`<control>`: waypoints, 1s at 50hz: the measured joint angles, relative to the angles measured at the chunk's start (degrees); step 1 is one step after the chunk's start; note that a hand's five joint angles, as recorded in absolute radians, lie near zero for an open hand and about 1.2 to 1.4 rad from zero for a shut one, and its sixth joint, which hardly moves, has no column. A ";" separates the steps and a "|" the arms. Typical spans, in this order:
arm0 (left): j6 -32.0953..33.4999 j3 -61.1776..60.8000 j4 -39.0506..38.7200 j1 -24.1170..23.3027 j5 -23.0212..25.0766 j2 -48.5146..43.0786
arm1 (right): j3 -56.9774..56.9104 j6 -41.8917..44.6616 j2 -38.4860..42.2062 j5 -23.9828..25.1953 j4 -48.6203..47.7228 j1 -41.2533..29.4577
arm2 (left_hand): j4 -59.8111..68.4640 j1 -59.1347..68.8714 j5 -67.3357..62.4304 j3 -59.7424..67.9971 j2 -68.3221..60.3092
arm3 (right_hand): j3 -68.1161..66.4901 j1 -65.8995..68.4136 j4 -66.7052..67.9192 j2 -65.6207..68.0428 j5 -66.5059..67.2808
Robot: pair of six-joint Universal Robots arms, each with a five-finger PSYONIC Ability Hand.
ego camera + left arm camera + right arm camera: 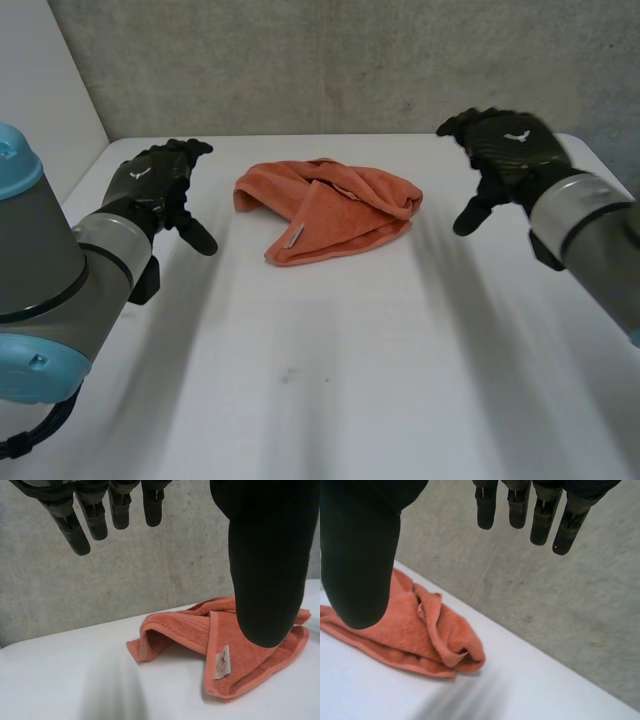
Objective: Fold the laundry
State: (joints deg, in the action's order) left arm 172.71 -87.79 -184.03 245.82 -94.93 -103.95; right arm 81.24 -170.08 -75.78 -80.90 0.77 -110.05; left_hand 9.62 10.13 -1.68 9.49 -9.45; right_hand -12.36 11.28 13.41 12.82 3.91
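Perhaps lab: bare white table [350,380], concrete wall [350,60]

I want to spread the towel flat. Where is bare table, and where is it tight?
The near stretch of the table, from the orange towel to its near edge, is bare. Bare gaps also separate the towel from the open left hand and right hand. Tightest is the strip between towel and back wall.

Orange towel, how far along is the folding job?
Nothing looks done: the orange towel lies crumpled on the white table. Nothing is in hand: left hand and right hand hover open on either side, touching nothing. Grasping, spreading and folding all remain.
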 measured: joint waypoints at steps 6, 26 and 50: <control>0.00 -0.15 0.14 0.45 -0.10 0.66 | -8.30 -0.45 12.08 1.67 -2.24 -1.65 | 0.00 0.00 0.00 0.00 0.00 | 0.00 0.00 0.00 0.00 0.00; -0.04 -2.23 0.25 -0.32 -0.17 2.70 | -47.10 -0.65 52.35 -1.10 -7.84 -4.64 | 0.00 0.00 0.00 0.00 0.00 | -13.18 10.84 12.10 12.58 10.52; -0.09 -3.44 0.19 -0.38 -0.06 3.78 | -56.41 -0.39 57.49 -0.66 -3.43 -4.55 | 0.00 0.00 0.00 0.00 0.00 | -28.19 24.36 27.33 28.30 27.90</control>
State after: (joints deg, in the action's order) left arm 172.62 -91.23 -183.84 245.44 -94.99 -100.17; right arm 24.83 -170.47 -18.30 -81.55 -2.66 -114.61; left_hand 9.62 10.13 -1.68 9.49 -9.45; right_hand -40.55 35.64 40.74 41.12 31.81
